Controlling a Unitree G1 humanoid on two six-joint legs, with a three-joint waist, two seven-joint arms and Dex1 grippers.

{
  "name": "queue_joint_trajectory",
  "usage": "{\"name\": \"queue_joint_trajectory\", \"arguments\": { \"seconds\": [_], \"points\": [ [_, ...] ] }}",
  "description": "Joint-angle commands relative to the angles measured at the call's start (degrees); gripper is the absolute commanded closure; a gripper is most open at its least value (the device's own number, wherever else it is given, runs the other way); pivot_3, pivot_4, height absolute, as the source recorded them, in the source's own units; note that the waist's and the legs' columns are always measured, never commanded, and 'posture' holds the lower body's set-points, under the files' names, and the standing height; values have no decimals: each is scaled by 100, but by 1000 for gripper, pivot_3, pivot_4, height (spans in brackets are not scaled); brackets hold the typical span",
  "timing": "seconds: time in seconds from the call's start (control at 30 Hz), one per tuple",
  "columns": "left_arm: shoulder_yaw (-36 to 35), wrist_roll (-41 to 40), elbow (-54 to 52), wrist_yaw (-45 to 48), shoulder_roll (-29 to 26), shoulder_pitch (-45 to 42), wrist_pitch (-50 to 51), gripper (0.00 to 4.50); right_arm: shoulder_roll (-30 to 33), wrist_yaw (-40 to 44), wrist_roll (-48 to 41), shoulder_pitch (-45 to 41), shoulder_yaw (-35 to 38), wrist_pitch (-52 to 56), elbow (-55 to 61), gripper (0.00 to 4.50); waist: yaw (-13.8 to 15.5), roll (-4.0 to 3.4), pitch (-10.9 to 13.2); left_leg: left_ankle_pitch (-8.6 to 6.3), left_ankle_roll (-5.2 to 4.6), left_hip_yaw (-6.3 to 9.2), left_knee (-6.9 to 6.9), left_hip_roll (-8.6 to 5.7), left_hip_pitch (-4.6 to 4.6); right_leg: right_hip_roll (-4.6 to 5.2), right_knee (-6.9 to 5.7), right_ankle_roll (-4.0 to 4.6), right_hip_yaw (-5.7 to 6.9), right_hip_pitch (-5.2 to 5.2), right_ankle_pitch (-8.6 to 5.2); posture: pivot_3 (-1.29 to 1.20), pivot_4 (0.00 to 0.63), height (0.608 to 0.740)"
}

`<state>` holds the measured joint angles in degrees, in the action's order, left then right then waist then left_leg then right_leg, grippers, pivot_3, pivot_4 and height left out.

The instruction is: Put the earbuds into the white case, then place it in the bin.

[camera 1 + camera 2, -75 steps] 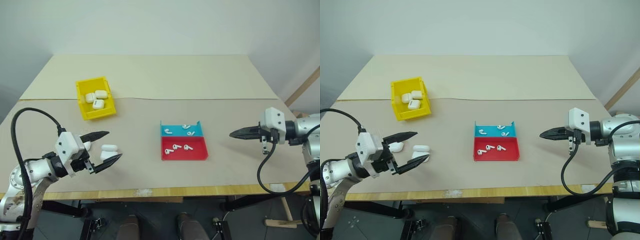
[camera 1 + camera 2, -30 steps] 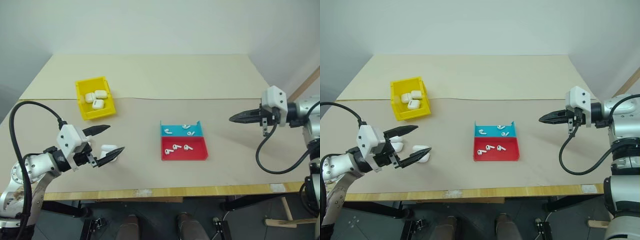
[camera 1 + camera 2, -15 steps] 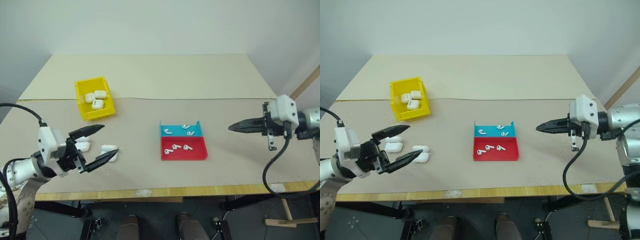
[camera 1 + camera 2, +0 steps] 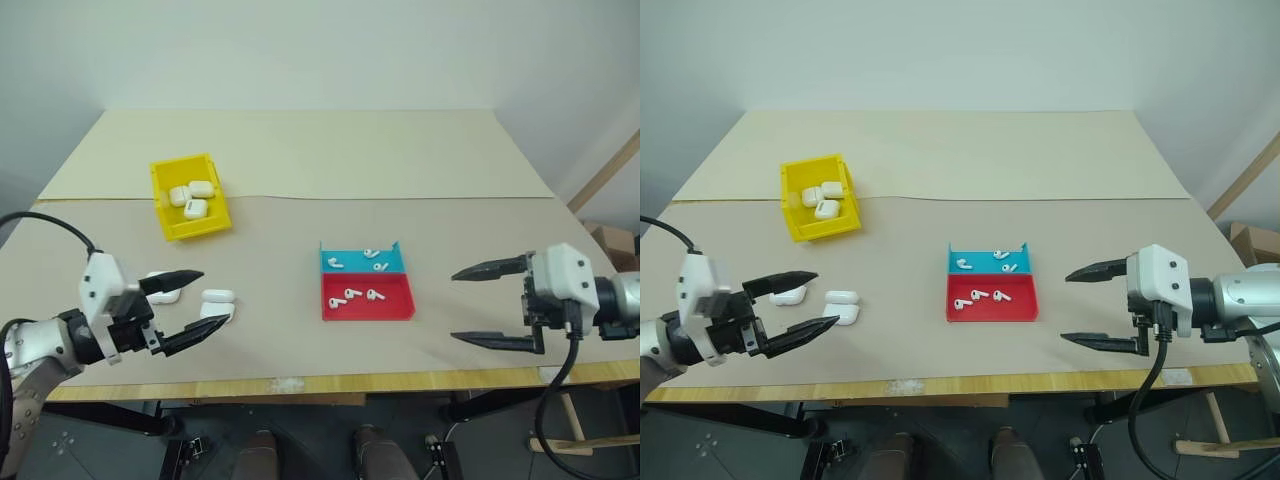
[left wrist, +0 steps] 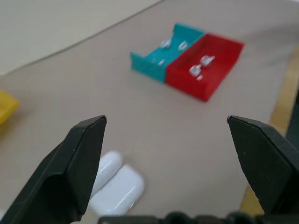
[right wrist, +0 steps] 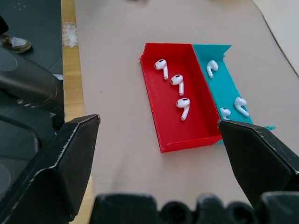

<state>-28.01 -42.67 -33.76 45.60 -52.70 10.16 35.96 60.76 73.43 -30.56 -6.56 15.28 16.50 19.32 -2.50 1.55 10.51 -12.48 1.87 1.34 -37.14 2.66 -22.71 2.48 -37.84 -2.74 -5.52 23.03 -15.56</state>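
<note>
Your right pincer has pulled back toward the bench's near edge and its jaws, shut a second ago, now stand wide apart and empty, right of the red-and-blue tray where the earbuds lie. Your left pincer has drawn back slightly, jaws spread with nothing between them, uncovering one white case lying on the bench by its tips, with another partly covered beneath its upper finger. The yellow bin, three cases inside, has not moved.

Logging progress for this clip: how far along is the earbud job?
Done: three cases lie in the yellow bin. In hand: nothing; left end effector and right end effector are open. Left: two white cases on the table, six earbuds in the red-and-blue tray.
</note>
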Motion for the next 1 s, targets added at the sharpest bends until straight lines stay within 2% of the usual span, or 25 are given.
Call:
{"name": "queue_joint_trajectory", "arguments": {
  "seconds": [0.03,0.13,0.3,0.33,0.43,0.5,0.6,0.7,0.77,0.83,1.0],
  "points": [
    [-595,-607,-880,-928,-386,-77,1269,0,11,-286,-119,25,324,211,305,25,2,6,-2,0,0,0,0,0,1,0,0,-3,1,0,-2,0,150,740],
    [-707,-901,-1480,-1808,-745,-317,2307,0,-5,-350,-126,84,298,306,349,25,4,7,-2,0,0,1,1,0,1,0,3,-5,1,0,-3,0,150,740],
    [-920,-2788,-1475,-3757,-1185,-1107,3881,0,-60,-428,-90,39,135,421,332,25,7,11,0,0,0,2,1,-1,0,0,0,-3,1,0,-2,0,150,740],
    [-932,-3528,-1251,-4307,-1498,-1085,3929,0,-53,-425,-92,1,95,459,325,25,7,13,0,0,0,4,1,0,1,0,-1,-3,1,1,-2,0,150,740],
    [-610,-6238,-498,-6419,-3022,-573,3089,0,-36,-404,-38,-168,-66,519,232,25,-16,32,0,-1,0,6,2,10,3,0,-4,12,0,5,7,0,150,740],
    [-323,-6943,-335,-6970,-3520,-292,2438,0,-48,-427,21,-304,-210,549,165,25,-4,27,0,-1,0,7,1,8,4,8,-9,13,-2,3,7,0,150,740],
    [113,-7033,-533,-7079,-3875,-88,1752,0,-56,-399,26,-421,-353,576,108,25,10,13,-2,-1,1,-4,6,-5,14,13,-10,17,-7,0,5,0,150,740],
    [801,-7033,-617,-7374,-3987,-137,1081,0,-72,-438,-1,-475,-442,673,153,25,17,12,-2,-1,1,-5,17,-4,14,4,-8,26,-4,3,0,0,150,740],
    [1403,-7033,-574,-7957,-3672,-362,669,0,-70,-465,-28,-451,-438,738,226,25,26,10,-2,-1,1,-5,18,-4,9,3,-6,27,-3,5,-1,0,150,740],
    [1773,-7033,-612,-8171,-3635,-565,537,0,-59,-507,-92,-390,-385,856,328,25,28,14,-1,0,1,-8,17,-5,9,5,-7,26,-6,5,0,0,150,740],
    [2844,-7033,-440,-9004,-3099,-1717,566,0,-19,-593,-99,-134,-263,1000,551,25,114,15,-2,0,2,-6,14,-7,10,4,-4,25,-4,0,1,0,150,740]
  ]
}}
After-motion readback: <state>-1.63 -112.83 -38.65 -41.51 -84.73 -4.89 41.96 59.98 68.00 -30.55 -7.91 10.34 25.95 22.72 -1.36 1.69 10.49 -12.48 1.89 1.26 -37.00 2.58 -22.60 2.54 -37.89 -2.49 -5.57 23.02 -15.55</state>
